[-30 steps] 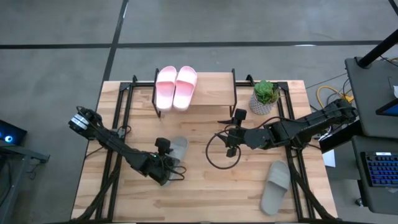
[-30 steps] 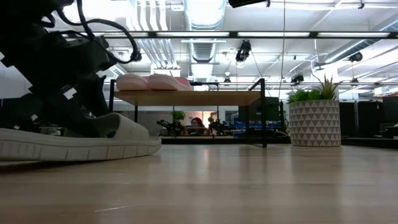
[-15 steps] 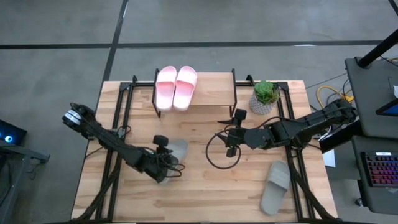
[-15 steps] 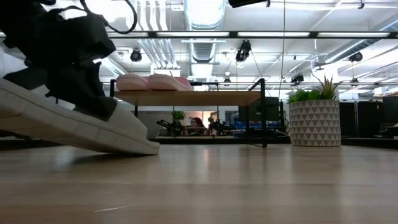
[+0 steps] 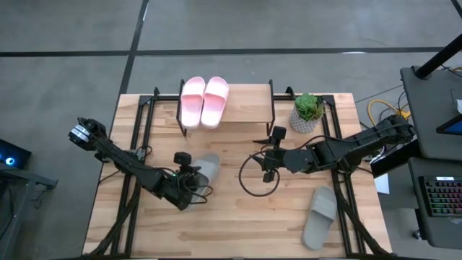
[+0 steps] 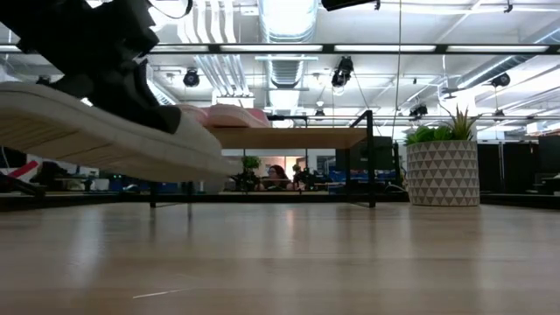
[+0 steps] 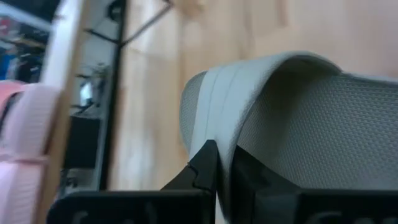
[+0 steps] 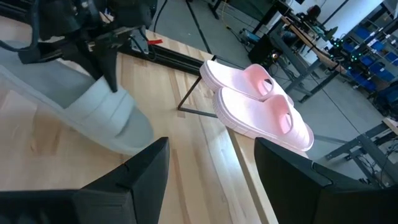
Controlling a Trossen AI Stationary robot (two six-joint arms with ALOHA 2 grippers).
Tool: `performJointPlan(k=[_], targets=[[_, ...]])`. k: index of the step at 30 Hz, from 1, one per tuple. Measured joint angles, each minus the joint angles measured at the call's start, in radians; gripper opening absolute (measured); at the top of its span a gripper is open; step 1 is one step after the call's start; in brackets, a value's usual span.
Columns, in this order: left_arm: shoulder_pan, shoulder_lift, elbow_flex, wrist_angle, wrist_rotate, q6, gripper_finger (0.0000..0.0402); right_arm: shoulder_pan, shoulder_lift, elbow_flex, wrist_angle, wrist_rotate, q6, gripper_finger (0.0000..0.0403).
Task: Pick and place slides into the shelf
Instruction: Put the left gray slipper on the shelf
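While the left gripper (image 5: 189, 192) jaws clamp the wide strap of a grey foam slide (image 5: 204, 170), lifted clear of the bench centre for shelving, the right gripper (image 5: 266, 167) waits open nearby.

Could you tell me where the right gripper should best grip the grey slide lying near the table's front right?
Probably by the strap of the grey slide, coming from above: it lies flat and alone on the table, and the wide strap arches over the sole, so one finger can slip under it.
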Motion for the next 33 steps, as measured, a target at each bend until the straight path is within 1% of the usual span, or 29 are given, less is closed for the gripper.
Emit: performJointPlan(k=[7, 9, 12, 14, 16, 17, 21, 25, 27, 30, 33], targets=[[0.001, 0.0, 0.029, 0.006, -0.155, -0.086, 0.0001, 0.0, 0.0, 0.0, 0.01, -0.003, -0.001, 0.0226], [0.001, 0.0, 0.041, 0.008, -0.204, -0.095, 0.0001, 0.0, 0.0, 0.0, 0.024, -0.019, 0.006, 0.0226], [0.001, 0.0, 0.055, 0.008, -0.262, -0.088, 0.0, 0.0, 0.0, 0.0, 0.044, -0.13, 0.028, 0.0226], [0.001, 0.0, 0.065, 0.013, -0.319, -0.093, 0.0, 0.0, 0.001, 0.0, 0.057, -0.208, 0.043, 0.0226], [0.001, 0.0, 0.075, 0.031, -0.382, -0.09, 0.0, 0.0, 0.012, 0.0, 0.086, -0.259, 0.05, 0.0226], [0.001, 0.0, 0.078, 0.043, -0.409, -0.074, 0.0, 0.002, 0.017, 0.0, 0.088, -0.263, 0.048, 0.0226], [0.001, 0.001, 0.087, 0.178, -0.511, 0.054, 0.0, 0.0, 0.057, 0.0, 0.127, -0.258, 0.037, 0.0226], [0.0, 0.001, 0.087, 0.399, -0.672, 0.307, 0.0, 0.0, 0.1, 0.0, 0.204, -0.254, 0.033, 0.0226], [0.006, 0.001, 0.089, 0.476, -0.688, 0.427, 0.0, 0.0, 0.121, 0.0, 0.275, -0.24, 0.047, 0.0226], [0.015, 0.002, 0.1, 0.577, -0.682, 0.552, 0.0, -0.001, 0.145, 0.0, 0.359, -0.167, 0.054, 0.0226], [0.025, 0.002, 0.107, 0.641, -0.686, 0.67, 0.0, -0.006, 0.163, 0.0, 0.414, -0.102, 0.034, 0.0226]])
